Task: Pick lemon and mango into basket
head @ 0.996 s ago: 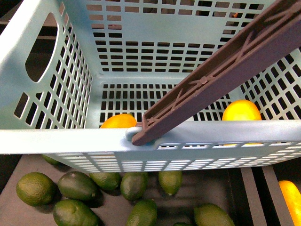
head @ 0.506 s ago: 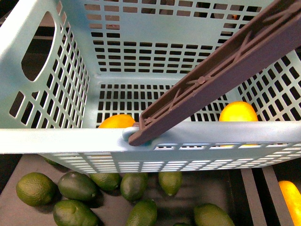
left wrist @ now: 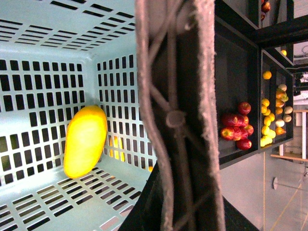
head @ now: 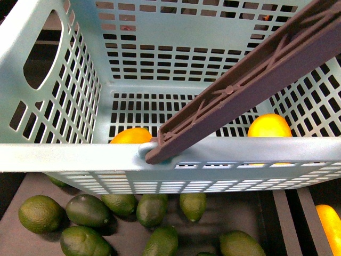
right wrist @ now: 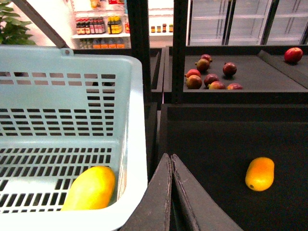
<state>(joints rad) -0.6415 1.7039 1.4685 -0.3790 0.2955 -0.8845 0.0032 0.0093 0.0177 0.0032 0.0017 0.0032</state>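
The turquoise basket (head: 69, 157) fills the front view, with its brown handle (head: 250, 80) crossing diagonally. Two fruits lie on its floor near the close wall. The bright yellow lemon (head: 269, 126) is on the right, and also shows in the wrist views (left wrist: 85, 142) (right wrist: 91, 188). The more orange mango (head: 132, 136) lies on the left, half hidden by the rim. My left gripper (left wrist: 179, 197) is shut on the handle (left wrist: 178, 72). My right gripper (right wrist: 171, 161) is shut and empty, just outside the basket's wall (right wrist: 132, 144).
Several green oval fruits (head: 88, 210) lie on the dark shelf below the basket. Another orange fruit (right wrist: 260, 173) sits on the shelf to the right of my right gripper, also seen in the front view (head: 330, 224). Red apples (right wrist: 211, 77) lie on a farther shelf.
The basket has shifted very slightly; its near rim now hides a little more of the mango. The grippers have held their states.
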